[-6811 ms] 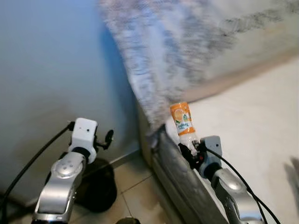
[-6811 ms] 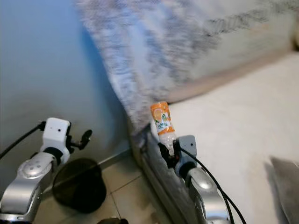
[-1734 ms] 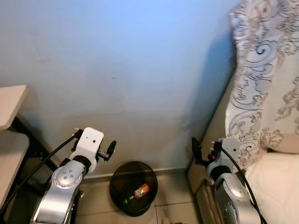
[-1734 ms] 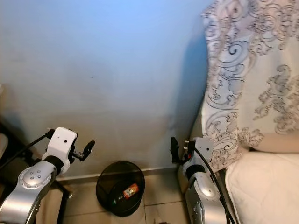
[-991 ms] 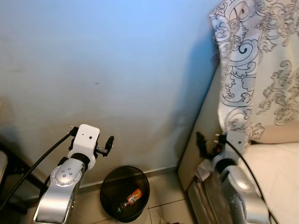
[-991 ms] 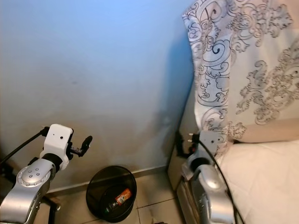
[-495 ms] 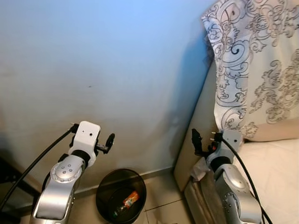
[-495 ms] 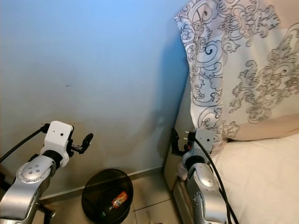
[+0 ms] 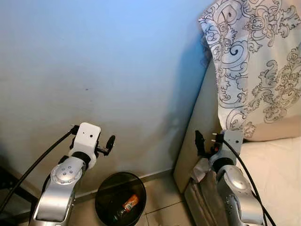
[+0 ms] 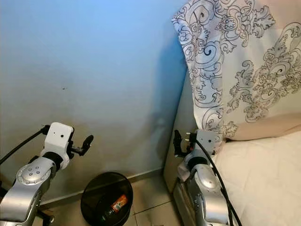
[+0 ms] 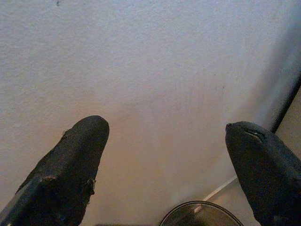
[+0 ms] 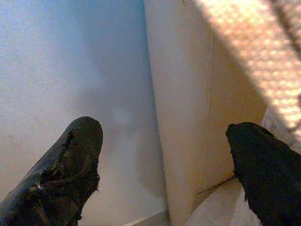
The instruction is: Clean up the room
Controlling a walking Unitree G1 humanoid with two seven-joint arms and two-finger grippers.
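A black round trash bin (image 9: 109, 193) stands on the tiled floor against the blue wall. Inside it lies a small bottle with an orange label (image 9: 130, 203). My left gripper (image 9: 109, 142) is held up above the bin's left side, open and empty; in the left wrist view its fingers (image 11: 75, 160) are spread wide before the wall, with the bin's rim (image 11: 202, 207) below. My right gripper (image 9: 199, 143) hovers by the corner of the bed's headboard (image 9: 200, 113), open with nothing in it. The right wrist view faces that headboard corner (image 12: 181, 122).
A bed takes up the right side: a white mattress (image 9: 282, 165) and a pillow (image 9: 254, 66) in a white case with dark swirls leaning on the headboard. The blue wall (image 9: 94, 70) is close ahead. A dark frame (image 9: 7, 181) is at the far left.
Several seconds ago my right gripper held the orange-labelled bottle; now the bottle lies in the bin and that gripper is empty. The camera has since turned left, shifting the bin right.
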